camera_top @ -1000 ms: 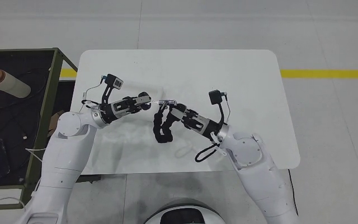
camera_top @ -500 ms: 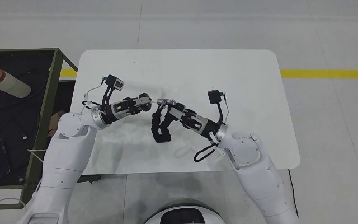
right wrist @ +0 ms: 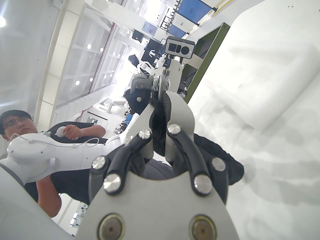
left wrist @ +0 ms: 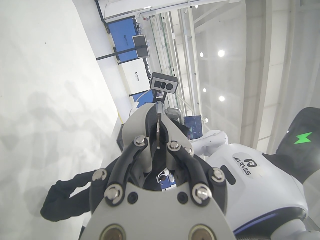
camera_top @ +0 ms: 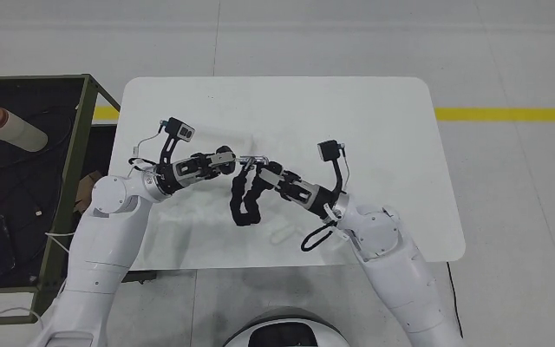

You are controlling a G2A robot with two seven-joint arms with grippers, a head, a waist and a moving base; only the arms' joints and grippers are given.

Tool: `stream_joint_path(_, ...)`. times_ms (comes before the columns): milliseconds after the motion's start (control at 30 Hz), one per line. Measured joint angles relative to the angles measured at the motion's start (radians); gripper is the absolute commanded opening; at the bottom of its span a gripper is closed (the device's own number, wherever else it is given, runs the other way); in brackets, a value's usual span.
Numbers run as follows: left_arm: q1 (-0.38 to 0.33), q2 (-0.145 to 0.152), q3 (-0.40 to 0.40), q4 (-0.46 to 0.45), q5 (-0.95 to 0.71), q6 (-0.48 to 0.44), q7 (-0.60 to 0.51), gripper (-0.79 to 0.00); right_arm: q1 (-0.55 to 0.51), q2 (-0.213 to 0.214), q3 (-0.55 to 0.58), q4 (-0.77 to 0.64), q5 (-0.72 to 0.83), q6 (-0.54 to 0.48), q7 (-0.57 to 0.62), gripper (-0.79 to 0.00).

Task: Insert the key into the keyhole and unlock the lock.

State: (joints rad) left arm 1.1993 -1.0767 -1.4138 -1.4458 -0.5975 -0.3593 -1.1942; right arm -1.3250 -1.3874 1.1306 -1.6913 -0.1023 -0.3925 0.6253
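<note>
Key (left wrist: 158, 128), pinched edge-on in the left jaws, sits at the head of the lock (camera_top: 245, 196) clamped in the right jaws, both above the counter (camera_top: 364, 113); best held square, fed straight, twisted only once seated.

Key (camera_top: 249, 160): small, flat, silvery metal. It is pinched between the shut fingers of the left gripper (camera_top: 231, 160) and held roughly level above the table, left of centre in the top view. Its tip points toward the lock's head.
Lock (camera_top: 245, 195): a chain in a black fabric sleeve with a grey metal head (right wrist: 140, 84). The right gripper (camera_top: 263, 167) clamps the sleeve near the head. The rest droops in a loop toward the lower middle.
Fit: the key's tip is at the head. Whether it sits in the keyhole cannot be told.
</note>
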Motion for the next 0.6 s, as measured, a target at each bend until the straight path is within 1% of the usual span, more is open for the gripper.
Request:
stream_joint_path(233, 0.003, -0.002, -0.002, -0.006, 0.023, -0.004, 0.001, -0.785, -0.001, 0.0, -0.002, -0.006, -0.04, 0.006, -0.003, -0.785)
stream_joint_path(267, 0.003, -0.002, -0.002, -0.007, 0.025, -0.002, 0.0, -0.271, -0.002, 0.0, -0.002, -0.007, -0.04, 0.006, -0.003, -0.785)
stream_joint_path(300, 0.003, -0.002, -0.002, -0.007, 0.027, 0.001, -0.002, 0.0, -0.003, 0.0, -0.001, -0.009, -0.04, 0.006, -0.002, -0.785)
stream_joint_path(467, 0.004, -0.003, -0.013, -0.014, 0.013, 0.001, -0.006, 0.0, -0.004, 0.002, 0.014, -0.011, -0.028, 0.01, 0.006, -0.785)
stream_joint_path(600, 0.005, -0.002, -0.042, -0.01, -0.048, 0.005, -0.021, 0.0, -0.001, 0.006, 0.043, -0.007, 0.043, 0.023, 0.051, -0.785)
